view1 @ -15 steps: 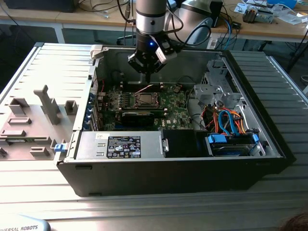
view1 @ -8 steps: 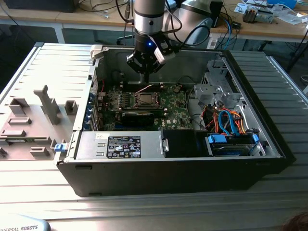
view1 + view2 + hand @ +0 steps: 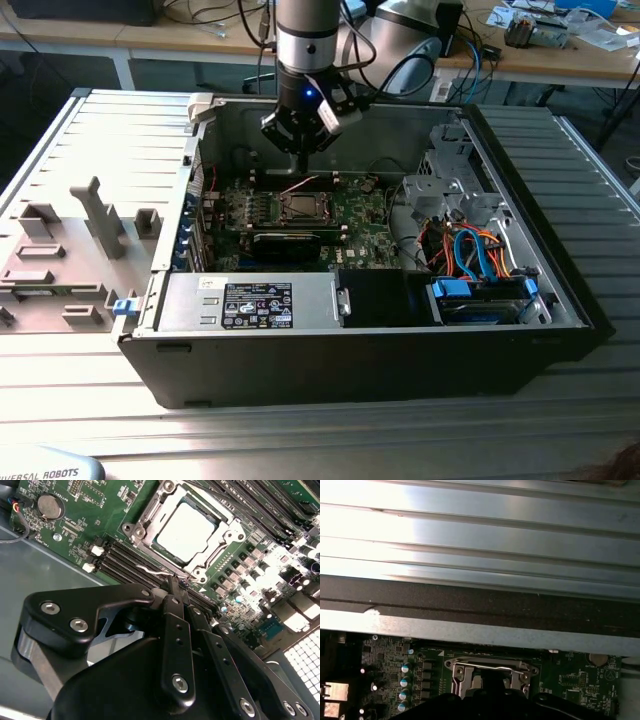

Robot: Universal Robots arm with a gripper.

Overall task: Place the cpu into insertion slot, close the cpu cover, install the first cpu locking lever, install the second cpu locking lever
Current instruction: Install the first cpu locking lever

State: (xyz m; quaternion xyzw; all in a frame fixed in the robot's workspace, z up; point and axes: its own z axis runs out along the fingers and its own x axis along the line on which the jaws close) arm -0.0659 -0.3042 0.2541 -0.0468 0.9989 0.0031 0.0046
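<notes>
The cpu [image 3: 186,530] lies flat, silver top up, in the insertion slot [image 3: 300,207] at the middle of the green motherboard. The silvery cpu cover [image 3: 226,534] lies down around it, its window framing the chip. A thin wire locking lever [image 3: 150,573] sticks up at a slant from the socket's corner over the memory slots. My gripper [image 3: 175,582] is shut, its tips right at the end of that lever. In the exterior view the gripper [image 3: 303,170] hangs just behind the socket. The socket frame [image 3: 490,667] also appears in the first wrist view.
Long black memory slots [image 3: 130,562] and a coin battery [image 3: 50,506] flank the socket. The open case holds a power supply [image 3: 250,300] in front, a black card [image 3: 285,243] and a drive cage with coloured cables [image 3: 480,260]. Grey fixtures [image 3: 60,260] stand outside, on the exterior view's left.
</notes>
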